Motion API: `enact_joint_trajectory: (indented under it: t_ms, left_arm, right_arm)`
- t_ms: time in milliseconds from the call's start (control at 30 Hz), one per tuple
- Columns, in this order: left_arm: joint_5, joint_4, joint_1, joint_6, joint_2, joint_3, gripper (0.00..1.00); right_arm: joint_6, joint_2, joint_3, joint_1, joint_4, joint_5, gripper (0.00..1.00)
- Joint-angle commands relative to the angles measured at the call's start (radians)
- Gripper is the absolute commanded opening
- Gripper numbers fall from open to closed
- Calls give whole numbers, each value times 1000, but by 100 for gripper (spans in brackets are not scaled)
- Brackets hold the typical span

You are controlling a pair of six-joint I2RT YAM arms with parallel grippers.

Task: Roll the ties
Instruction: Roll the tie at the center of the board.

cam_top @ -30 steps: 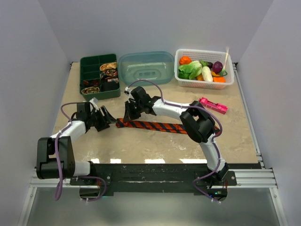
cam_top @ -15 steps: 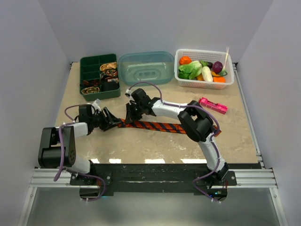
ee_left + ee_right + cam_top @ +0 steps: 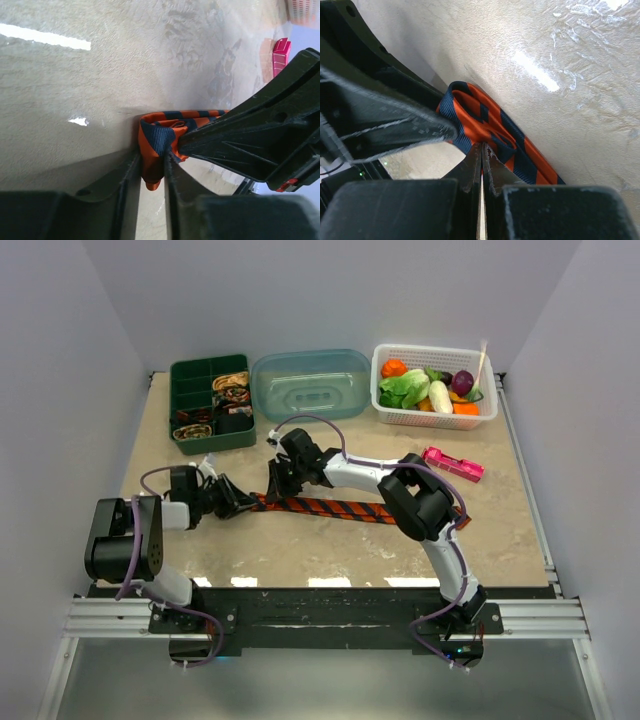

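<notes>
Bright overhead light w/ glare on table; left gripper out-of-focus.

Lab cell: white walls, aluminium rail

Left fingers and right fingers crowd the tie end; nearer table lies open.

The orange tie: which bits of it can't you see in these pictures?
- Top view: the right arm lies across the tie and covers part of it near the far end.
- Left wrist view: the right gripper blocks most of its length, so only the folded end shows.
- Right wrist view: the left gripper hides the edge of the fold, and the right gripper's own body covers the rest.
</notes>
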Motion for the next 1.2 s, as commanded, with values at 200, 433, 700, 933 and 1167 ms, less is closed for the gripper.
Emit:
enact_joint_trajectory:
  t_ms: [200,433,700,933,1167]
  left_arm:
    - [-33,-75,-10,47,-74,29,0]
    - [-134,-244,-24,96,-152,91,0]
    - [-323,-461,-94,164,-212,201,0]
    - [-502,-561,-198,198,-227,299,0]
    - [-552,-603,-235,210,-237,345,0]
  right_arm:
    - [-9,-3,27,2,-7,-19,0]
    - [-1,-27,48,2,-12,-14,0]
    - [-7,-29,91,2,-33,24,0]
    - [-12,4,117,5,-44,35,0]
    - [-10,22,114,10,-44,44,0]
